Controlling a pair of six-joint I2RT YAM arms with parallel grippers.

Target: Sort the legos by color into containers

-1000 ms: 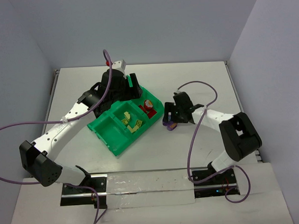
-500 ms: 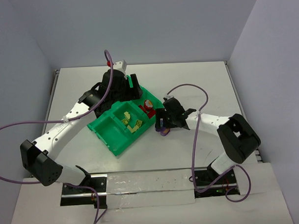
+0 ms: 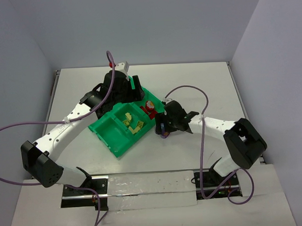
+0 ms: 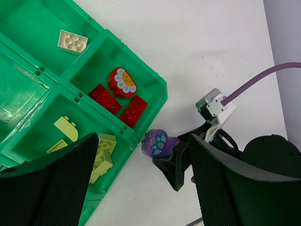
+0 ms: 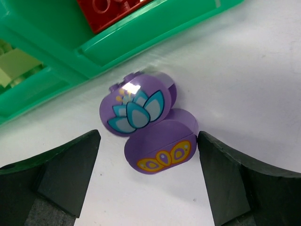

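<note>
Beside the tray (image 5: 117, 47), right wrist shows two purple legos (image 5: 136, 110), left wrist one.

R tool (image 3: 163, 129) moved along tray, around purple legos (image 5: 137, 111); jaws wider.

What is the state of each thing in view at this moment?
left pincer: open, empty, above the tray.
right pincer: open, around the purple legos.
purple legos: two, on the table beside the tray, unsorted.
red legos: in one compartment.
yellow-green legos: in the neighbouring compartment.
cream brick: in another compartment.
</note>
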